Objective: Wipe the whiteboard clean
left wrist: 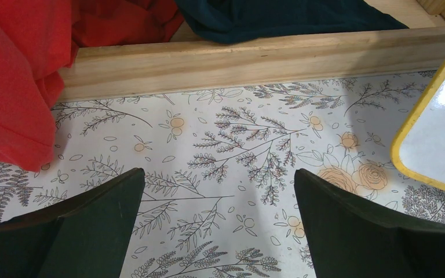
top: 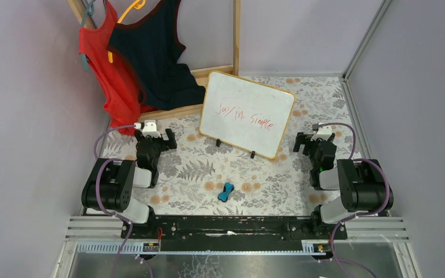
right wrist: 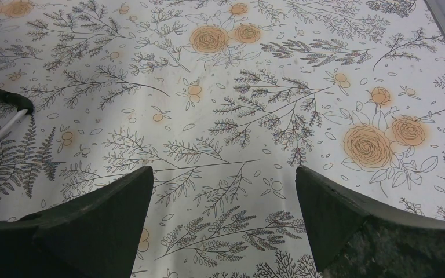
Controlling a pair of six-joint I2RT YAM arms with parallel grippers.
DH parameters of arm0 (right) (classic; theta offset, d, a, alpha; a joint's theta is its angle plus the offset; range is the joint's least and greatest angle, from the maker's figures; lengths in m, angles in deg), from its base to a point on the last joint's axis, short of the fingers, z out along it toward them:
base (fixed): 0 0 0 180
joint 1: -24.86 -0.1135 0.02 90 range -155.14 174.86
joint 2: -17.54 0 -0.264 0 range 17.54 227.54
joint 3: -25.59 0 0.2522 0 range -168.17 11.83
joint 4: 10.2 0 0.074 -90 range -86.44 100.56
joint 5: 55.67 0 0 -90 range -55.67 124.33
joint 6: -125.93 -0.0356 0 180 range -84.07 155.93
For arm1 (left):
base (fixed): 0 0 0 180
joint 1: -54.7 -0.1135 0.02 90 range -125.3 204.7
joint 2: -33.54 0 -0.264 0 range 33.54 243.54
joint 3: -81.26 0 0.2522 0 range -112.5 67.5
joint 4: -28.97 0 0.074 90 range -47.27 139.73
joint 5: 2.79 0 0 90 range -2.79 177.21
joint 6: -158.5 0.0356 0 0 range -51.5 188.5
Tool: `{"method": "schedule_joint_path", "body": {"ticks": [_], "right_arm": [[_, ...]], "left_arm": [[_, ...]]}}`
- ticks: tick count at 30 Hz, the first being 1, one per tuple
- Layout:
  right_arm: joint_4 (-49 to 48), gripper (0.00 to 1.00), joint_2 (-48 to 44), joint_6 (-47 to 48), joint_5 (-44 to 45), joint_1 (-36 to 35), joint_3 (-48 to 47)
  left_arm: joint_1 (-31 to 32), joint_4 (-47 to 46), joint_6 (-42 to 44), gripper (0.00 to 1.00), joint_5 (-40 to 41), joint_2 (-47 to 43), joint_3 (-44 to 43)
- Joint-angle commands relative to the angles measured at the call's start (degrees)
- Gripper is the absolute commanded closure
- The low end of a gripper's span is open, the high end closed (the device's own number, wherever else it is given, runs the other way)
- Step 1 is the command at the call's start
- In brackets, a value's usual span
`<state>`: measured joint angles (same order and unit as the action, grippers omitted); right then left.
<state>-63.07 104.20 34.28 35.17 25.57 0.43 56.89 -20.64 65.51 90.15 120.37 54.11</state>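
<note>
The whiteboard (top: 246,113) leans upright at the back middle of the flowered tablecloth, in a light wooden frame, with red handwriting (top: 244,114) across it. Its corner (left wrist: 440,127) shows at the right edge of the left wrist view, and one black foot (right wrist: 6,98) at the left of the right wrist view. A small blue and black eraser-like block (top: 226,191) lies in front of the board, between the arms. My left gripper (top: 156,138) (left wrist: 219,174) hangs open over bare cloth, left of the board. Right of the board, my right gripper (top: 314,142) (right wrist: 224,171) is open too, holding nothing.
A wooden clothes rack stands at the back left, its base beam (left wrist: 237,58) just beyond the left gripper. A red top (top: 107,75) and a dark top (top: 156,58) hang from it on hangers. Grey walls close in both sides.
</note>
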Motion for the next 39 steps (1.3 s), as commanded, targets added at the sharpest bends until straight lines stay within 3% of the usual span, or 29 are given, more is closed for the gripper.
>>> {"method": "schedule_joint_path", "body": {"ticks": [1, 11, 15, 18, 20, 23, 27, 32, 36, 39], "right_arm": [[-2.5, 0.01, 0.0, 0.8, -0.1, 0.1, -1.5], [-2.6, 0.01, 0.0, 0.8, -0.1, 0.1, -1.5], [-2.6, 0.01, 0.0, 0.8, -0.2, 0.1, -1.5], [-2.6, 0.01, 0.0, 0.9, -0.1, 0.1, -1.5], [-2.6, 0.01, 0.0, 0.8, -0.2, 0.1, -1.5], [-2.6, 0.01, 0.0, 0.8, -0.1, 0.1, -1.5], [-2.6, 0.01, 0.0, 0.7, -0.1, 0.1, -1.5], [-2.6, 0.01, 0.0, 0.8, -0.1, 0.1, -1.5], [-2.5, 0.01, 0.0, 0.7, -0.1, 0.1, -1.5], [-2.5, 0.01, 0.0, 0.7, -0.2, 0.1, -1.5]], "left_arm": [[-0.1, -3.6, 0.2, 0.00, -0.1, 0.3, -1.0], [-0.1, -3.6, 0.1, 0.00, 0.1, 0.3, -0.9], [0.5, 3.3, -1.0, 0.03, 5.7, -3.8, -3.3], [2.3, 18.1, -0.7, 0.34, 7.2, -10.3, -9.2], [4.6, 29.2, -4.2, 0.68, 10.1, -13.7, -15.1], [5.3, 46.4, -12.4, 0.99, 1.9, -16.4, -27.0], [5.4, 65.4, -23.3, 1.00, -16.9, -15.9, -38.8], [6.8, 68.2, -27.5, 1.00, -38.8, -17.6, -39.7], [6.9, 67.5, -29.4, 1.00, -43.0, -22.8, -35.0], [6.9, 72.3, -27.3, 1.00, -47.5, -24.1, -34.6]]}}
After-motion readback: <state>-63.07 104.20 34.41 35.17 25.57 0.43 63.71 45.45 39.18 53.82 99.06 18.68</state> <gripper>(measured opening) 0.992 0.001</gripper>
